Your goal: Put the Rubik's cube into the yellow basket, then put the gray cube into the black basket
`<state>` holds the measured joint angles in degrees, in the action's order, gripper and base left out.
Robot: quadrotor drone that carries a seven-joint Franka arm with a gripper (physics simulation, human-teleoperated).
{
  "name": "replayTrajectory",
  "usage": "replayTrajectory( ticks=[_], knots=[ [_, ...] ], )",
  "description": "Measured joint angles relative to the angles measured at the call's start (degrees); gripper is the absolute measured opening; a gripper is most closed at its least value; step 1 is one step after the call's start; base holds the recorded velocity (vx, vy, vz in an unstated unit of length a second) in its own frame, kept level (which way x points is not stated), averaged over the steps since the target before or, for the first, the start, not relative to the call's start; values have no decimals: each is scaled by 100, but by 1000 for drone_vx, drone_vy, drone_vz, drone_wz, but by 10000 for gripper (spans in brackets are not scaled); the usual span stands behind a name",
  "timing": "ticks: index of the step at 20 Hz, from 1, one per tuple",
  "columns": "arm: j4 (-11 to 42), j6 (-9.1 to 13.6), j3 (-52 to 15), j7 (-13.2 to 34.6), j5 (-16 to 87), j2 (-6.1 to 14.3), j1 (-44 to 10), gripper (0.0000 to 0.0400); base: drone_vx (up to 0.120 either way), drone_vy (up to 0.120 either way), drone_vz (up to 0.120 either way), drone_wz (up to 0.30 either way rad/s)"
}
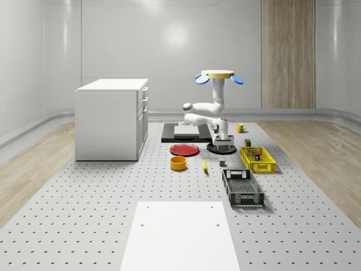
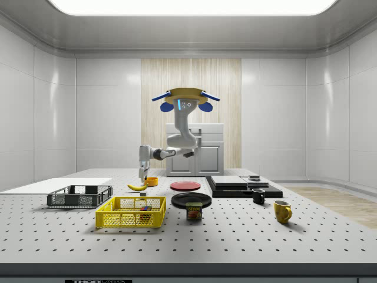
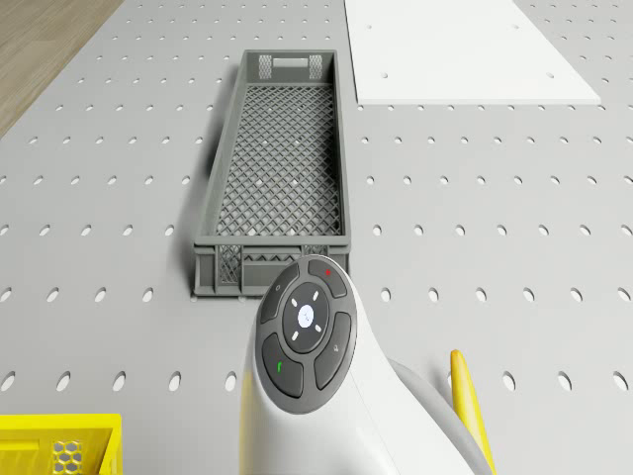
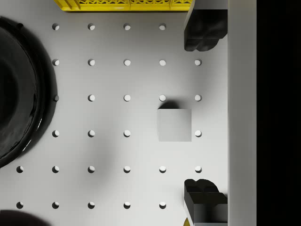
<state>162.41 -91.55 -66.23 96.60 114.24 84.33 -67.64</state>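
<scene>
The drone (image 1: 218, 75) hovers above the table (image 1: 84, 214), near the black plate (image 1: 221, 148), its arm bent down toward the surface. The gripper (image 4: 203, 113) hangs over the gray cube (image 4: 174, 125) with fingers (image 4: 202, 33) spread wide and nothing between them; the cube sits on the table just off the line between the fingertips. The Rubik's cube (image 2: 145, 209) lies in the yellow basket (image 2: 131, 213). The black basket (image 3: 280, 178) stands nearby, beside the banana (image 3: 471, 406).

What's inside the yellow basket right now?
In the side view, the Rubik's cube lies inside the yellow basket. The mesh wall hides part of the floor, so whether anything else is inside cannot be told.
</scene>
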Motion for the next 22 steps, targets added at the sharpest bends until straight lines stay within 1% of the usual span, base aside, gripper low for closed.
replayTrajectory(
  ticks=[7,10,11,15,22],
  knots=[
    [1,7,1,-3,3,-7,3,400,0,0,-120,0],
    [1,9,2,-4,5,-10,5,400,0,-93,-120,0],
    [1,10,2,-4,5,-11,5,400,0,0,-120,0],
    [-16,-7,48,-7,49,-13,-2,400,0,0,0,0],
    [-207,-194,465,-24,445,-32,-94,400,0,0,0,0]
  ],
)
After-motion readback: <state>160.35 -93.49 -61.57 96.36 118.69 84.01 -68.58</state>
